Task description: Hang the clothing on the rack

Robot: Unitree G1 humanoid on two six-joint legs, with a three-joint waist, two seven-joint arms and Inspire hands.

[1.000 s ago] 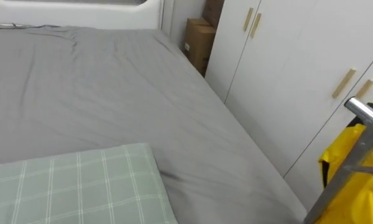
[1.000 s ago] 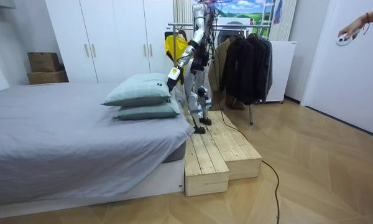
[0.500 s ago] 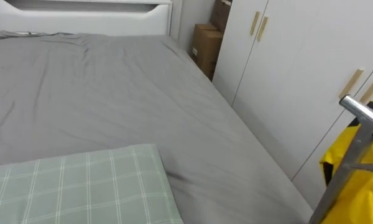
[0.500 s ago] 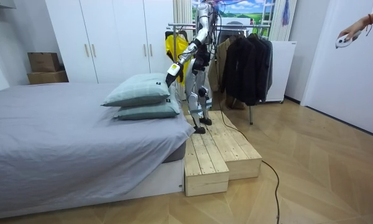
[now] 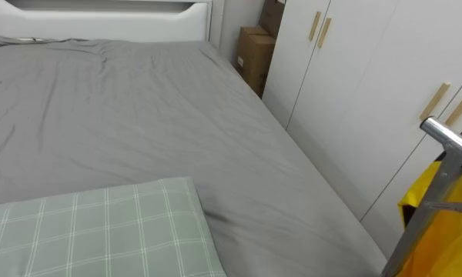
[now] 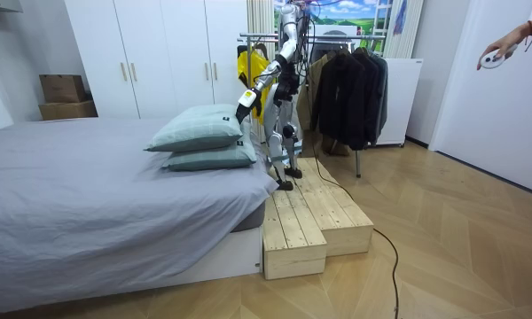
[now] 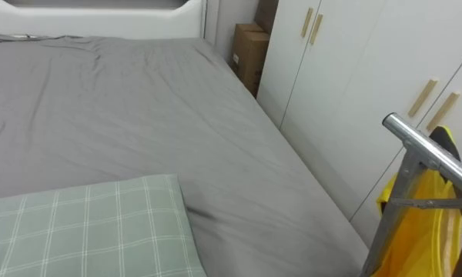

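Robot stands on the wooden platform [image 6: 310, 213] at the pillow end of the bed [image 5: 138, 115], with the rack [image 5: 446, 138] close by its side. One arm reaches forward and down; going by the body it reads as the left hand [image 6: 246, 100], though not with certainty. Change over the last second: that hand sits slightly higher than it did, now just above the near edge of the two stacked pillows [image 6: 199, 133] instead of low against them. In the last half second it hardly moves. The eye views slide to take in more of the far headboard. That is the head's own shift; bed and pillows lie as before. Fingers are too small to read in the room view, so I cannot tell whether they are spread, pressed together or pinching cloth. Task's thing: a yellow garment [image 5: 454, 238] hangs at the rack's end, just above and behind the fingers; whether they touch its hem I cannot tell. Dark coats [image 6: 346, 89] hang further along the rack, well apart from the fingers. A person's hand [image 6: 501, 49] at the room view's right edge holds a small pale object, far from the work. Judgement: the small lift suggests the arm is coming away from the bed toward rack height. No hanging step is settled yet, and the yellow garment is the likely piece to be dealt with next.
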